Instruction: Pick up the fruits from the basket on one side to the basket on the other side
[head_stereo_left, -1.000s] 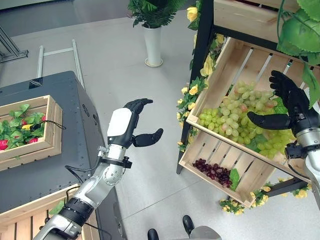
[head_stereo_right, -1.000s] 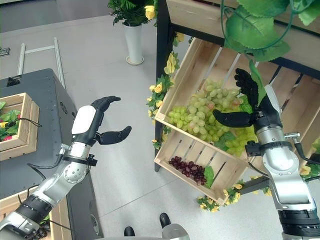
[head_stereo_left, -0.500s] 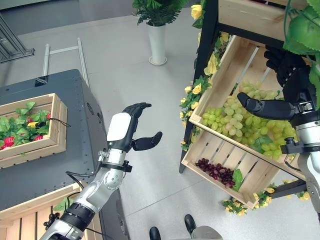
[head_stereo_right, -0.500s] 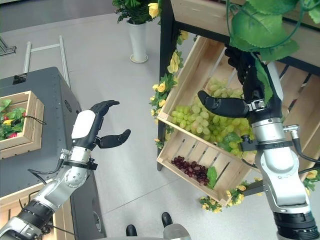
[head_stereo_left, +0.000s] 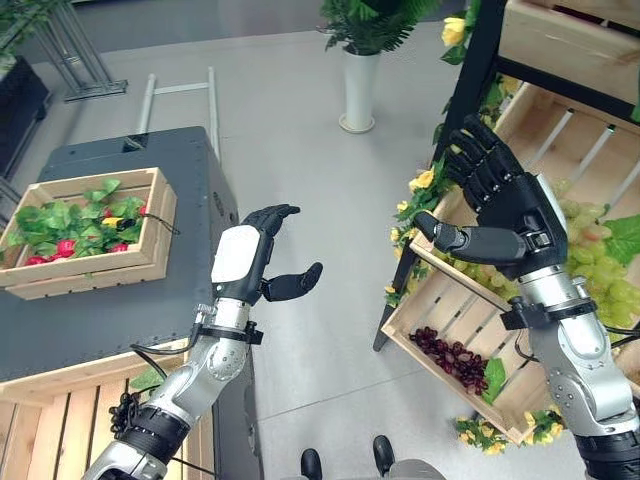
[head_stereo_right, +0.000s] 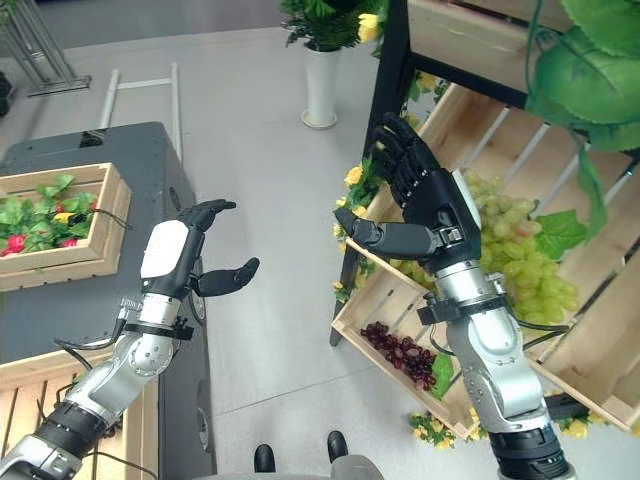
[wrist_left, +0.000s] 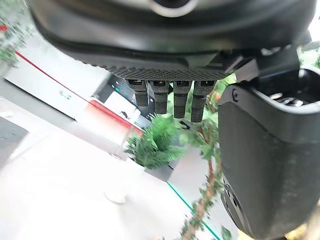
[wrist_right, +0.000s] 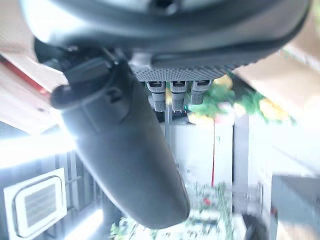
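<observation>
- Wooden small crate (head_stereo_left: 95, 262) on the dark cabinet (head_stereo_left: 190, 190), well left of the rack (head_stereo_left: 480, 60): one of it, lined with leaves and holding a few red and yellow items too small to name. I take it for the target basket.
- Left hand (head_stereo_left: 250, 255), between small crate and rack, hangs over the floor with fingers loosely spread and thumb out, holding nothing.
- White vase (head_stereo_left: 358, 92) with a plant stands on the floor just left of the rack: one.
- Right hand (head_stereo_right: 425, 205) is at the rack's left post, in front of the upper crate (head_stereo_right: 450, 110); fingers spread wide, thumb pointing away from the rack, empty.
- Green grapes (head_stereo_right: 525, 265) lie heaped in the upper crate: one pile, bunches not countable. Dark grapes (head_stereo_right: 400, 350) lie in the lower crate (head_stereo_right: 370, 290): one bunch.
- Rack crates in sight: two sloped ones and part of a third above them.
- Risks, as I judge them: the spread hand is near the post and yellow flowers (head_stereo_left: 425, 182), so a reach could snag them or hit the crate edge; a shallow grip on a loose bunch would likely shed grapes; the carry to the small crate crosses open floor, where a drop would scatter fruit.
</observation>
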